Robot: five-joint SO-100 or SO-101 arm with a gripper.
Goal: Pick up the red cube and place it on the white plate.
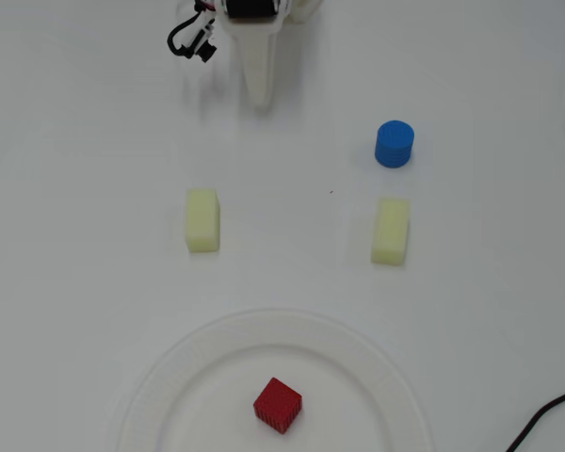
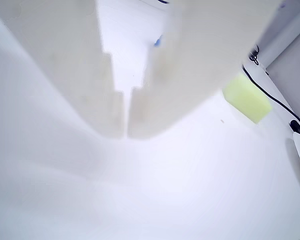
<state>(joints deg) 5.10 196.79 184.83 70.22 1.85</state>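
The red cube (image 1: 278, 405) sits on the white plate (image 1: 169, 377) at the bottom middle of the overhead view, a little tilted on the plate's flat centre. My gripper (image 1: 260, 97) is at the top of that view, far from the cube and plate, with its white fingers together and nothing between them. In the wrist view the two fingertips (image 2: 126, 131) meet with only a thin slit between them. The cube is out of the wrist view, but the plate's edge shows at its right.
Two pale yellow blocks (image 1: 202, 219) (image 1: 391, 230) lie mid-table, one also in the wrist view (image 2: 246, 98). A blue cylinder (image 1: 395, 143) stands at the right. Black cables run at the bottom right (image 1: 546, 414) and beside the arm (image 1: 190, 38).
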